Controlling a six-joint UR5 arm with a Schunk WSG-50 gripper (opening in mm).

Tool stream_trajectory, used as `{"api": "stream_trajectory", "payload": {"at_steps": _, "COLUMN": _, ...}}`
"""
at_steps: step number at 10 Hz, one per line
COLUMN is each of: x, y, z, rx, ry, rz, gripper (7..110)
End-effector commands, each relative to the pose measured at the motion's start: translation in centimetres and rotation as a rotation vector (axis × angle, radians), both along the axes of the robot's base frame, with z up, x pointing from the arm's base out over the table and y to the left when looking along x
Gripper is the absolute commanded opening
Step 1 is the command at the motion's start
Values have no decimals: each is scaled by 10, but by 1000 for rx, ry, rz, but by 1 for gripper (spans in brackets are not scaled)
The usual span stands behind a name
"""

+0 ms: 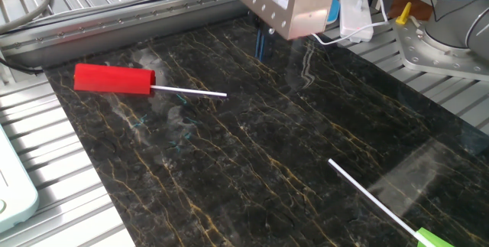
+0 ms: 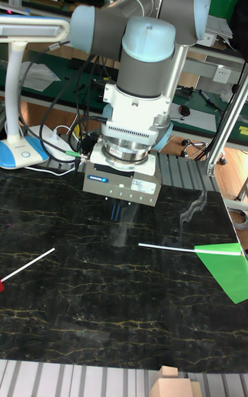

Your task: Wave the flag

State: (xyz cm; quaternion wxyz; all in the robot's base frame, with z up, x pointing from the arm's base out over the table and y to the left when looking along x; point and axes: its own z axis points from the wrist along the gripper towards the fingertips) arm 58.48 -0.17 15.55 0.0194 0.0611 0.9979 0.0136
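The flag [image 2: 224, 267] is seen lying flat on the dark marbled bench [image 1: 252, 163] — green cloth at the bench edge, thin white stick [image 1: 370, 195] pointing inward. The end effector [image 2: 120, 212] is held above the bench, well apart from the stick and empty; its blue fingers hang close together, though whether they are fully closed cannot be told. A red rolled flag [image 1: 114, 79] lies far off on the other side. A miss is likely to be risked — the stick is thin and flat on hard stone, so it could be rolled aside by a slightly offset descent, or the fingertips could be driven into the bench.
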Motion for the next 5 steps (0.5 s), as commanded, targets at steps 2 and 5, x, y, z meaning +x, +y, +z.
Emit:
{"api": "stream_trajectory", "payload": {"at_steps": 2, "x": 5, "y": 0, "z": -3, "rx": 4, "ry": -20, "rz": 0, "gripper": 7}}
{"api": "stream_trajectory", "payload": {"at_steps": 5, "x": 6, "y": 0, "z": -1, "rx": 5, "ry": -22, "rz": 3, "gripper": 7}}
